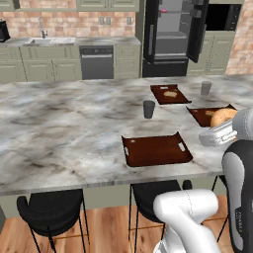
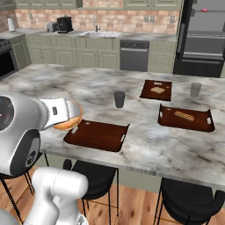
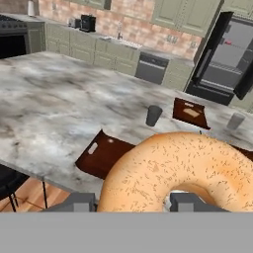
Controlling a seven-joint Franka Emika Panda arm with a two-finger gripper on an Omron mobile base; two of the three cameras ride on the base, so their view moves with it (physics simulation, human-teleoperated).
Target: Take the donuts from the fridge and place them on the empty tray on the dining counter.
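Note:
My gripper [image 3: 133, 201] is shut on an orange-tan seeded bagel [image 3: 178, 168], which fills the lower half of the hand view. It hangs at the near edge of the dining counter [image 1: 59, 123], right of the empty dark reddish-brown tray [image 1: 157, 149] in the left base view. In the right base view the bagel [image 2: 70, 119] and gripper [image 2: 65, 114] sit just left of that tray [image 2: 96, 135]. The black fridge [image 1: 173, 34] stands open at the back, and a small pink donut [image 1: 163, 9] lies on its upper shelf.
Two similar trays with pale pastries [image 1: 170, 94] [image 2: 185, 117] lie further back and to the right on the counter. Two grey cups [image 1: 148, 109] [image 1: 206, 88] stand near them. Black stools [image 1: 49, 207] line the counter's near side.

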